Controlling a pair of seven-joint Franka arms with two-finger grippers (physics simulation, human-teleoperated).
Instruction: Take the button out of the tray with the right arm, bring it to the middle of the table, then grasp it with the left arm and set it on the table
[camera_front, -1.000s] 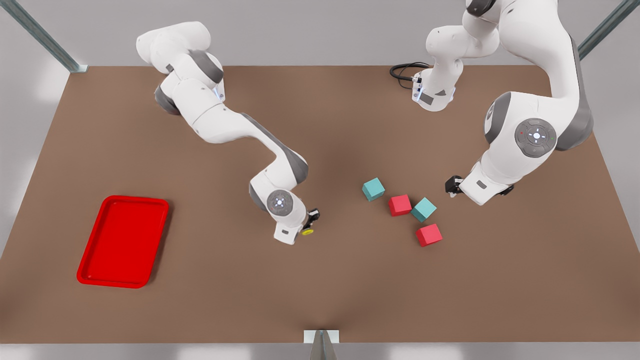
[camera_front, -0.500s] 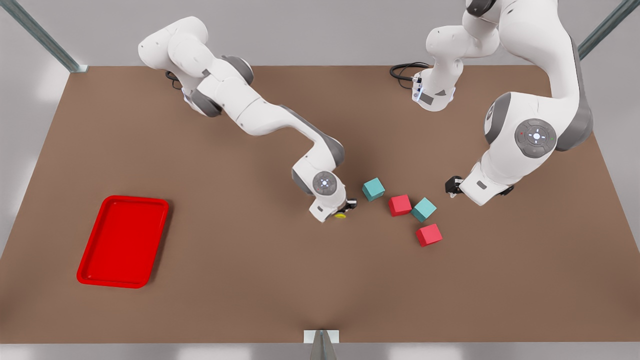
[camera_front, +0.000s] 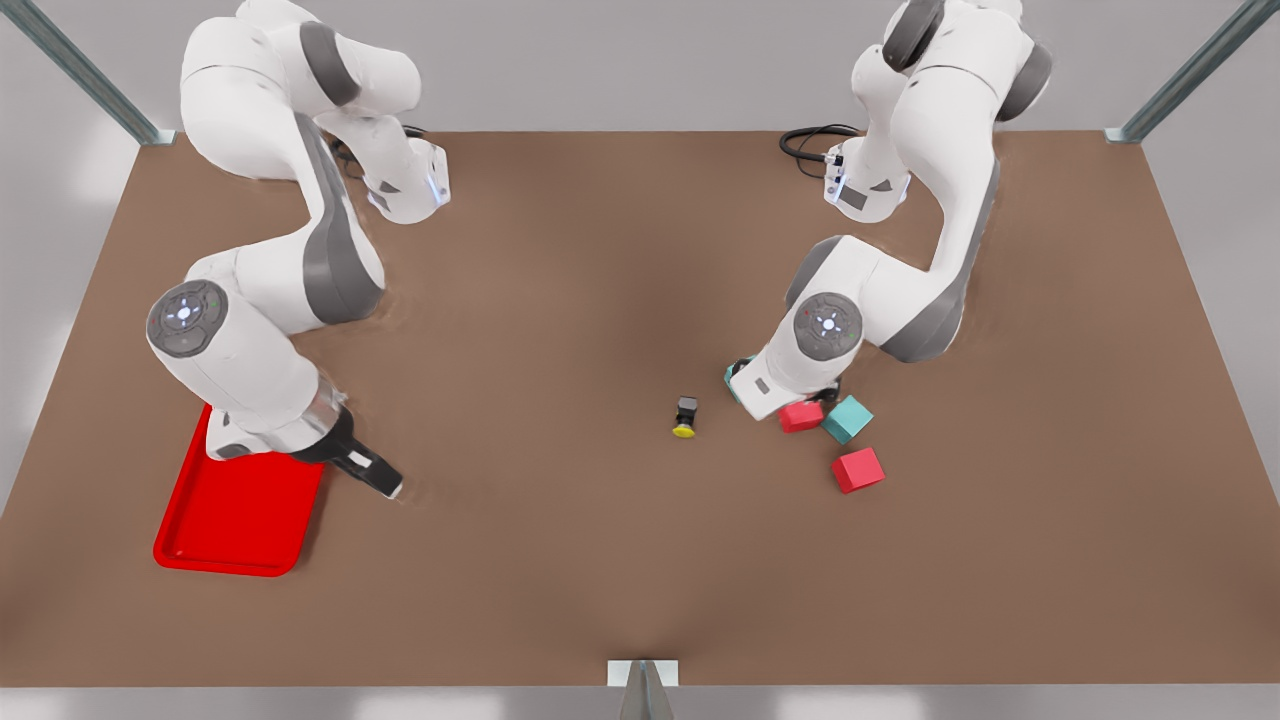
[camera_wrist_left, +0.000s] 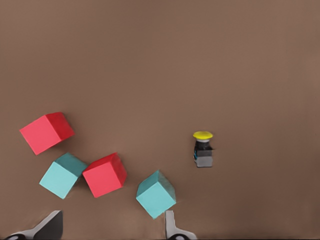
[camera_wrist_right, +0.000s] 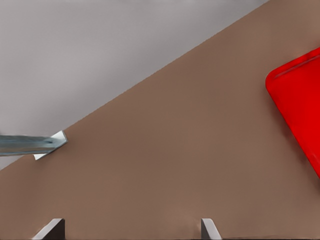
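Jaws of the right gripper (camera_front: 385, 485) have let go and pulled back beside the tray (camera_front: 215, 540); the button (camera_front: 685, 416) now lies alone mid-worktop (camera_front: 560, 560) on its side, its long axis running cap-forward toward the front view's near edge, so the handover falls next. Spread wide, the left gripper's (camera_wrist_left: 112, 227) jaws hover over the teal cube (camera_wrist_left: 156, 194), near the button (camera_wrist_left: 203, 149). Right gripper (camera_wrist_right: 132, 230) jaws gape, empty, beside the tray (camera_wrist_right: 300, 95).

Button (camera_front: 686, 416): round yellow cap on small black boxy body, lying on its side on the table (camera_front: 560, 560) near the centre, cap toward the near edge, nothing touching it. Tray (camera_front: 235, 520): flat bright red rectangle, rounded corners, low rim, flat on the table toward the front view's left edge, near corner.
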